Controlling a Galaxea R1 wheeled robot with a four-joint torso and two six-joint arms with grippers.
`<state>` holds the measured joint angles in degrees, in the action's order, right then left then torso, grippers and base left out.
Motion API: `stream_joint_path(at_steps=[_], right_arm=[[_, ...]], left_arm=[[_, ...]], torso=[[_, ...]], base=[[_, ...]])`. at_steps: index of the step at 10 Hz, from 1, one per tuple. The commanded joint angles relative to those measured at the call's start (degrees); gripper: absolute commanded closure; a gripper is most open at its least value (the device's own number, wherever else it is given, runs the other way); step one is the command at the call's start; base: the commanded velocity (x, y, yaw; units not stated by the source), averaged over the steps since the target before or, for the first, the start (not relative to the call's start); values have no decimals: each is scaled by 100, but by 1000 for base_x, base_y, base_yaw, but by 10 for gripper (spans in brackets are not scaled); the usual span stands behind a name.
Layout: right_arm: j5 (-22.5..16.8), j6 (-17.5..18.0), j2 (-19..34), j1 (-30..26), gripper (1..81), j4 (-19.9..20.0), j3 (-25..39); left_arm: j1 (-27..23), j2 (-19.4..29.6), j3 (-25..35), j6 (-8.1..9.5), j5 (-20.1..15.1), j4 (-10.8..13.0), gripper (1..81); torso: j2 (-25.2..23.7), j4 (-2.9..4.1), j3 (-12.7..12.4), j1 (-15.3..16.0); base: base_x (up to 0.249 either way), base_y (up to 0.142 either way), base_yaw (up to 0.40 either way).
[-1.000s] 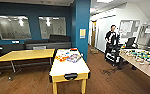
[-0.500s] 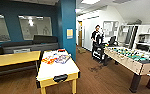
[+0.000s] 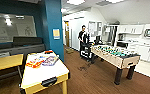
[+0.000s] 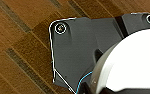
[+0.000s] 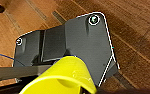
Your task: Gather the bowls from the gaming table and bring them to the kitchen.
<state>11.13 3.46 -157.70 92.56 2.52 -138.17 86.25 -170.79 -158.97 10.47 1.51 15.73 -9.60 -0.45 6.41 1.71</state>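
Nearest the cameras, a white bowl (image 4: 131,65) shows large in the left wrist view, right against the robot's dark plate, above a wooden plank floor (image 4: 21,45). In the right wrist view a yellow bowl (image 5: 63,77) sits just as close against that arm's plate, over the same kind of floor. Whether the fingers of either arm are spread or pinching the bowls cannot be told.

In the head view, the gaming desk (image 3: 44,75) stands close at the lower left: a white top with a yellow-tan rim and a dark fitting at its near end. Flat colourful board-game boxes (image 3: 42,60) lie on its far half. A plain wooden desk (image 3: 6,62) stands just beside it to the left, with a dark bench behind along the blue wall (image 3: 51,22).

Farther right, across the brown floor, a table-football table (image 3: 114,53) stands on dark legs. A person (image 3: 83,40) in dark clothes stands behind its far end beside a dark cart. Beyond, at the right edge, the kitchen (image 3: 141,37) shows white cabinets and a white counter.
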Motion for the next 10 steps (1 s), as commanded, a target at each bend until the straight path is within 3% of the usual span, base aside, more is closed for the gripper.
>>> stream_joint_path(at_steps=[1, 4, 10], right_arm=[[-243, -12, 105, -242, 811, -59, -7], [-243, -12, 104, -277, 811, -50, 10], [-225, 5, 235, -278, 811, -33, 72]], left_arm=[[-341, 18, -21, -28, -230, 71, 811], [-341, -228, -65, -177, -274, 97, 811], [-332, -298, -346, -195, -248, 53, 811]], torso=[[0, 0, 0, 0], [0, 0, 0, -2], [0, 0, 0, -2]], base=[[0, 0, -392], [0, 0, -392], [0, 0, -392]])
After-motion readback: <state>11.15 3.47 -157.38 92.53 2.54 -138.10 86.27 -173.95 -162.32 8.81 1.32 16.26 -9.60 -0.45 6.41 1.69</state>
